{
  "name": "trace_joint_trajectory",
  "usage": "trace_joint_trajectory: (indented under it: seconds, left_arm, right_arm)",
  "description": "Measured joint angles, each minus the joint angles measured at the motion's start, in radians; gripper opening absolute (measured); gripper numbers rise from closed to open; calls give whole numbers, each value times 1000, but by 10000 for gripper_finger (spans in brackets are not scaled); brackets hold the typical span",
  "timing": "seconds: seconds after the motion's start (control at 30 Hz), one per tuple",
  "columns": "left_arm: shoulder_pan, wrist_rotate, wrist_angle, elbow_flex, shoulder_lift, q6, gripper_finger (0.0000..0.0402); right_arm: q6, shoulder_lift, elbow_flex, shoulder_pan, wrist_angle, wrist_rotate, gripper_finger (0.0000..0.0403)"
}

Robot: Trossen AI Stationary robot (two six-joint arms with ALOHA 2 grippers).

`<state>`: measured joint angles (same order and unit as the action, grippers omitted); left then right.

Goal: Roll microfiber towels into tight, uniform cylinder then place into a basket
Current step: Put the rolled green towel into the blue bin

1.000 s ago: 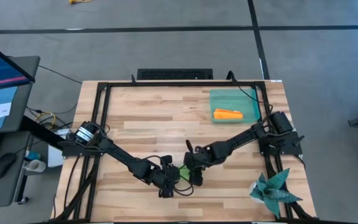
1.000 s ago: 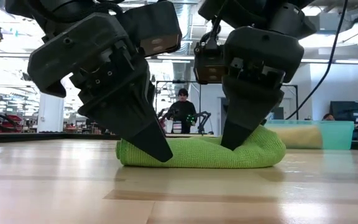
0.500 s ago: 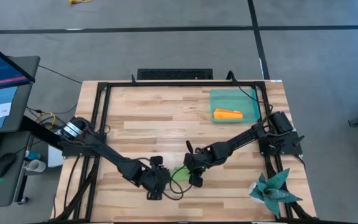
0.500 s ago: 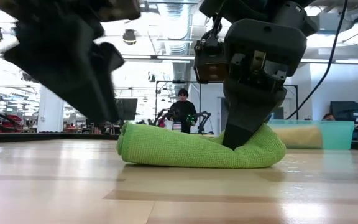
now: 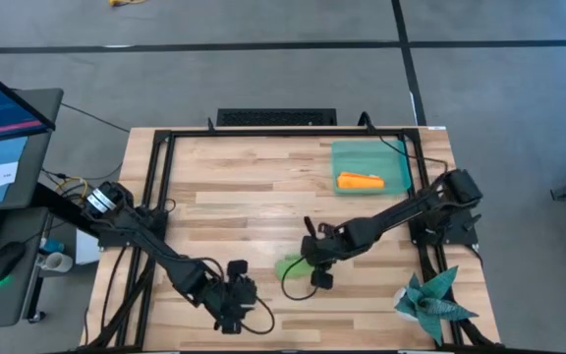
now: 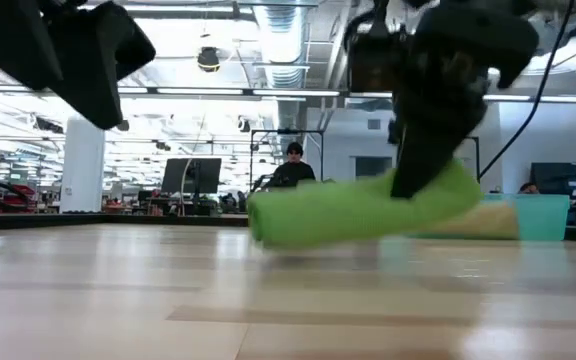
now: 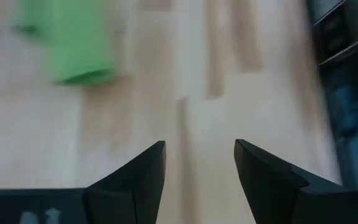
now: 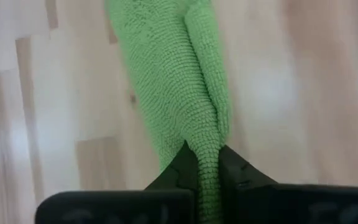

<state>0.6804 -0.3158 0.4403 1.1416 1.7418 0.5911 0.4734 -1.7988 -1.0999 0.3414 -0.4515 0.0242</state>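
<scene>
gripping the rolled green towel (image 8: 173,81) at 1 end, the right pincer (image 8: 207,165) holds it clear of the tabletop (image 5: 234,187) mid-front; left pincer (image 7: 199,163) open, near-left.

Right claw (image 5: 308,264) now pinching lime green towel roll (image 5: 290,266), lifting it clear of bench (image 5: 254,187). Left claw (image 5: 232,313) releasing roll, withdrawing toward near-left, fingers part open.

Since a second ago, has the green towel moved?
Yes. The green towel, pinched by the right gripper, has lifted off the table, toward the basket.
</scene>
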Motion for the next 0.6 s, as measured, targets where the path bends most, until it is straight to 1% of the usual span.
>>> trace_joint_trajectory:
  seconds: [0.1,0.23,0.33,0.43,0.6]
  left_arm:
    - [9,42,-180,-58,3,-9,185]
    - [13,136,-483,-175,8,-33,185]
    - [13,154,-645,-250,8,-34,185]
    - [11,153,-722,-296,8,-35,185]
    - [7,150,-739,-322,8,-44,185]
  right_arm:
    - [-9,63,-2,-1,-81,49,32]
    - [-33,154,-4,-8,-177,108,32]
    - [-40,224,-4,-30,-251,167,32]
    - [-67,296,-5,-65,-311,214,32]
    - [-144,418,-6,-156,-411,271,33]
